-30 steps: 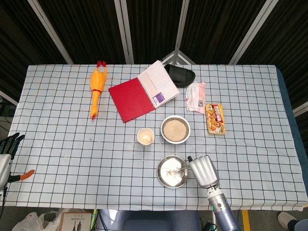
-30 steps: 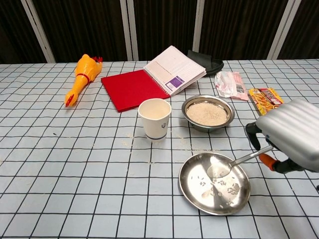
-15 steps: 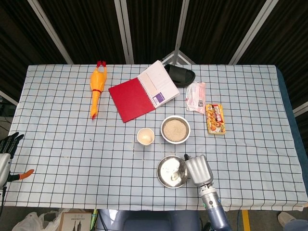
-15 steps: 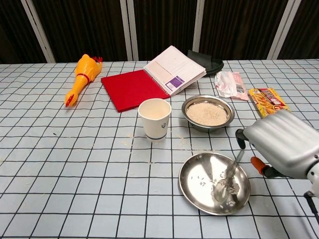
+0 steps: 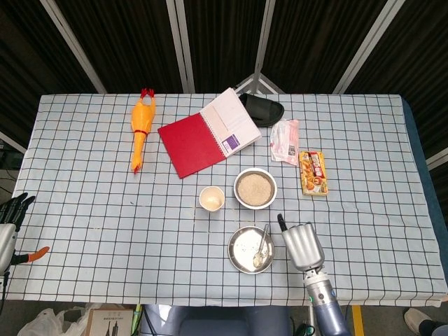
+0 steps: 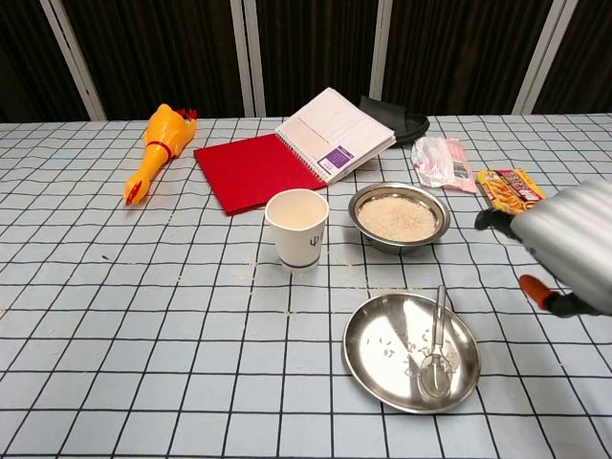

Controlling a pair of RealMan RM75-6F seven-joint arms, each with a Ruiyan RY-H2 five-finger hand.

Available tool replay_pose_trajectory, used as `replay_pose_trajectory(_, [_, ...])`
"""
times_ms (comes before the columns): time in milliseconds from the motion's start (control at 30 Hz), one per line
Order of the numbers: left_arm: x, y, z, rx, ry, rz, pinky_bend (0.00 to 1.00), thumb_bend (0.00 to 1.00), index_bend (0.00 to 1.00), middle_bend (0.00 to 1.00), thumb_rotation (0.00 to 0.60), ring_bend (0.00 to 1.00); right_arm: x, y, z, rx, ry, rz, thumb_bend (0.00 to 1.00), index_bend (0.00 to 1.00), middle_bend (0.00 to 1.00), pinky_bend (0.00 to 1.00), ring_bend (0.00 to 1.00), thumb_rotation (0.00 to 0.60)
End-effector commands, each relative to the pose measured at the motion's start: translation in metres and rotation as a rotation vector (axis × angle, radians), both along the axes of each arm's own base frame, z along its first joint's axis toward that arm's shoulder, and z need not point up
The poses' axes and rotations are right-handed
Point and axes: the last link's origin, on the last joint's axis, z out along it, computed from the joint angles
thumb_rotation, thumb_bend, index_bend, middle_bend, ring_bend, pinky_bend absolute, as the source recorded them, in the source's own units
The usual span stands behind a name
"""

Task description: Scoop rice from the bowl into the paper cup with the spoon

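Right hand (image 6: 566,247) raised beside plate (image 6: 378,359); spoon (image 6: 436,344) lying in it

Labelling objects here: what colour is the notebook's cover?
Red; the notebook shows best in the chest view.

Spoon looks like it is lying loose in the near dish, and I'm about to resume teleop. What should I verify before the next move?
1. Spoon free to pick up, lying in the metal dish: ok.
2. Right hand holding the spoon: not ok, it is off to the side.
3. Rice bowl filled: ok.
4. Paper cup upright: ok.
5. Left hand away at the table edge: ok.
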Motion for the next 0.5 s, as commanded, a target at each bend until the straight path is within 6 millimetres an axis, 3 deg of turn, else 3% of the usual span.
replay_pose_trajectory(33, [0.000, 0.000, 0.000, 0.002, 0.007, -0.006, 0.00, 0.00, 0.00, 0.00, 0.600, 0.00, -0.016, -0.002, 0.040, -0.074, -0.037, 0.001, 0.49, 0.06, 0.46, 0.54, 0.48, 0.600])
replay_pose_trajectory(100, [0.000, -0.001, 0.000, 0.005, 0.017, -0.013, 0.00, 0.00, 0.00, 0.00, 0.600, 0.00, -0.027, 0.001, 0.056, -0.079, -0.072, -0.037, 0.44, 0.01, 0.28, 0.39, 0.27, 0.600])
replay_pose_trajectory(200, [0.000, -0.001, 0.000, 0.011, 0.043, -0.029, 0.00, 0.00, 0.00, 0.00, 0.600, 0.00, -0.047, 0.009, 0.078, -0.066, -0.136, -0.120, 0.35, 0.00, 0.04, 0.20, 0.03, 0.600])
replay_pose_trajectory(300, [0.000, -0.002, 0.001, 0.026, 0.066, -0.045, 0.00, 0.00, 0.00, 0.00, 0.600, 0.00, -0.067, 0.021, 0.097, -0.049, -0.176, -0.179, 0.29, 0.00, 0.00, 0.10, 0.00, 0.600])
replay_pose_trajectory(500, [-0.001, -0.003, 0.001, 0.053, 0.105, -0.069, 0.00, 0.00, 0.00, 0.00, 0.600, 0.00, -0.096, 0.045, 0.123, -0.050, -0.258, -0.237, 0.25, 0.00, 0.00, 0.04, 0.00, 0.600])
